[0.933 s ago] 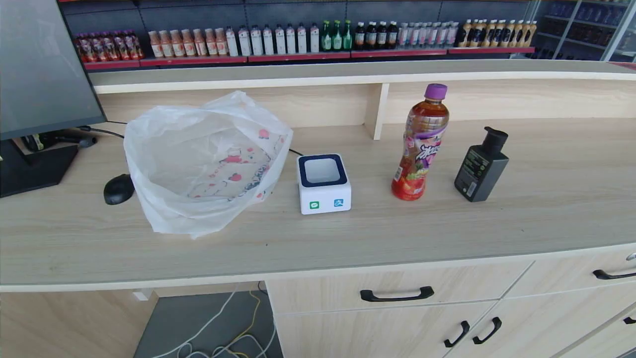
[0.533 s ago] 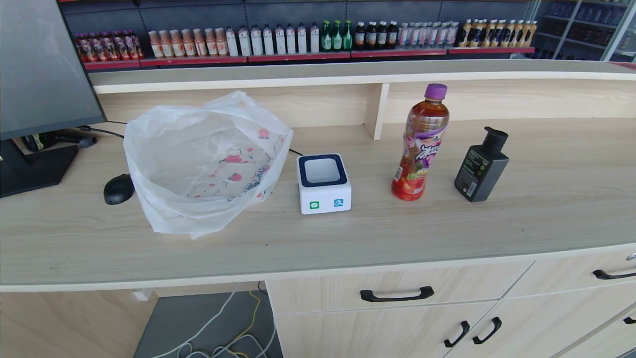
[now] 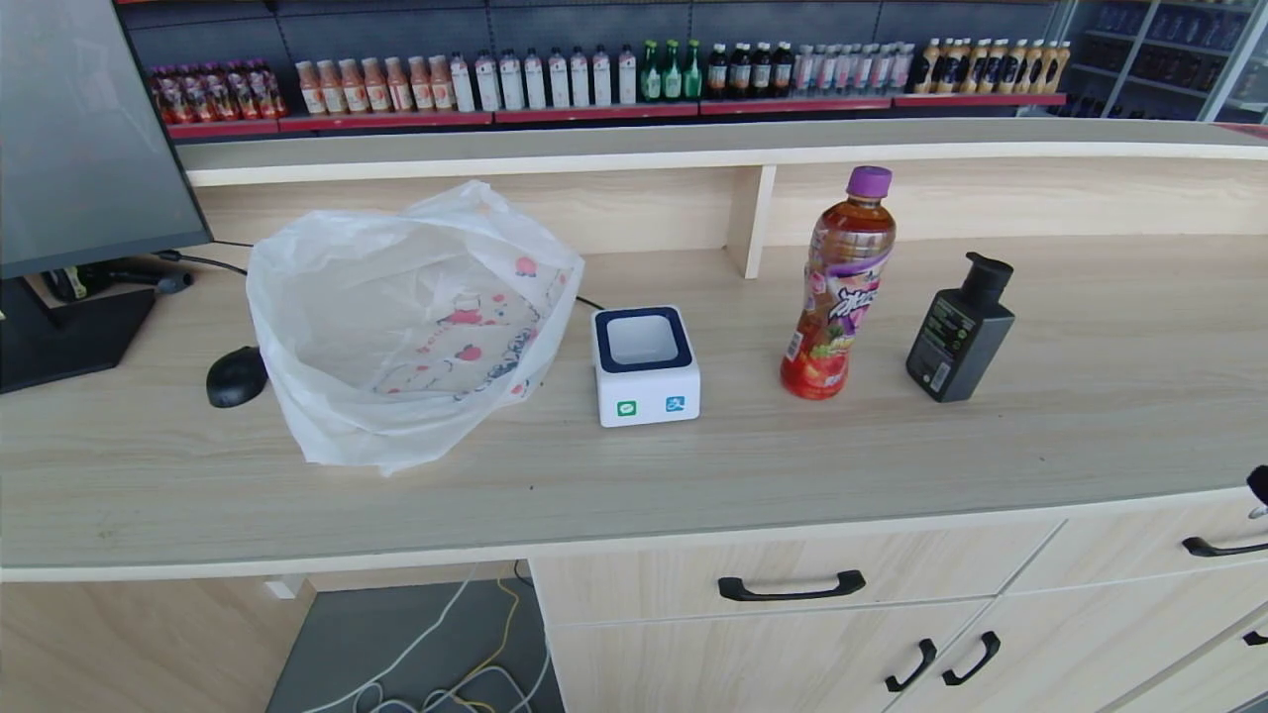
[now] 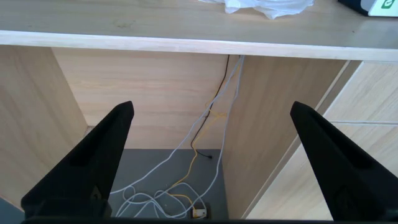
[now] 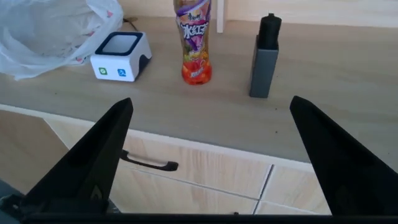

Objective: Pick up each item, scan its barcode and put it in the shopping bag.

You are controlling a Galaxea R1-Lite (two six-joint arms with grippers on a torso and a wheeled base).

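Wooden checkout counter (image 3: 693,475) runs the full width, with drawers and black handles (image 3: 791,587) under its right half and an open recess under its left.

Dark monitor (image 3: 89,129) stands on a black base at the counter's far left.

White plastic shopping bag (image 3: 396,317), printed with red marks, sits left of centre with its mouth gaping upward. Nothing seen inside it.

Left gripper (image 4: 211,107): fingers spread wide, holding nothing. It sits below the counter edge, facing the open recess.

Right gripper (image 5: 210,101): fingers also spread wide, holding nothing. It sits higher than the counter top, facing the two bottles.

Tea bottle (image 3: 840,287), purple cap, reddish drink, stands upright on the counter right of centre.

Black pump bottle (image 3: 959,332) stands upright just beside the tea bottle on its right, not touching it.

White scanner box (image 3: 646,366) with a dark-framed window on top sits between bag and tea bottle, close to the bag's right side.

Black mouse (image 3: 236,376) lies against the bag's left side.

Loose cables (image 4: 163,200) trail to the floor in the recess.
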